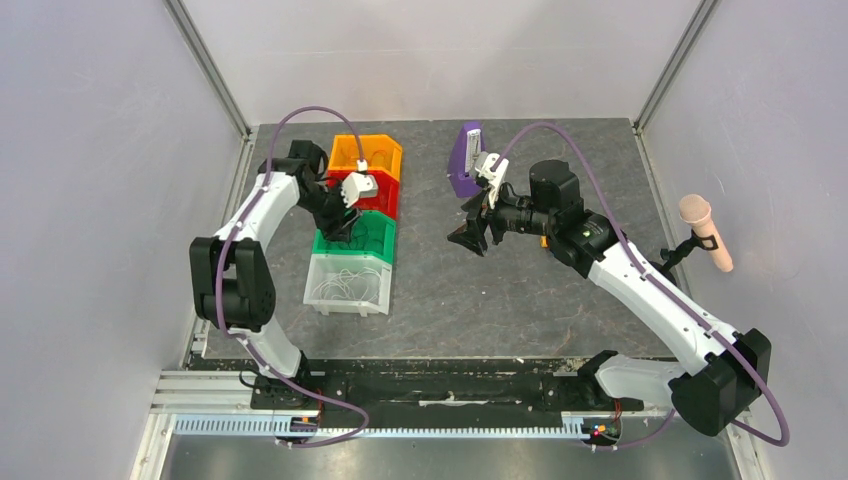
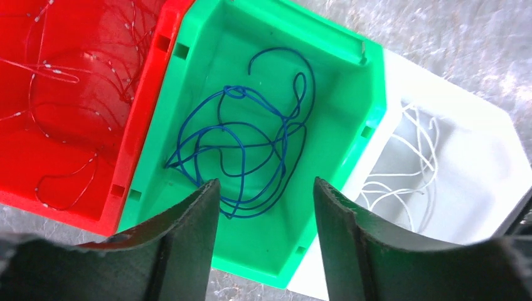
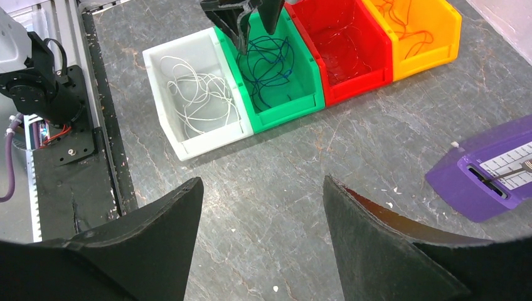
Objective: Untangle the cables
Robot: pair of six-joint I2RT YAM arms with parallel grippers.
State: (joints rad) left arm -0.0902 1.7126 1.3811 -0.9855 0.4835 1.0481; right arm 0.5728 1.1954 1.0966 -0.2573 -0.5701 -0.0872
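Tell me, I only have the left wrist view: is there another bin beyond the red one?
Observer: Yes, an orange bin sits next to the red bin, at the far end of the row.
Operator: Anything in it?
Observer: Thin orange cables lie loose inside.
Operator: And the right gripper?
Observer: The right gripper is open and empty, hovering over bare table to the right of the row.

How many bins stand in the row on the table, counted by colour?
Orange bin: 1
Red bin: 1
Green bin: 1
White bin: 1
Total: 4
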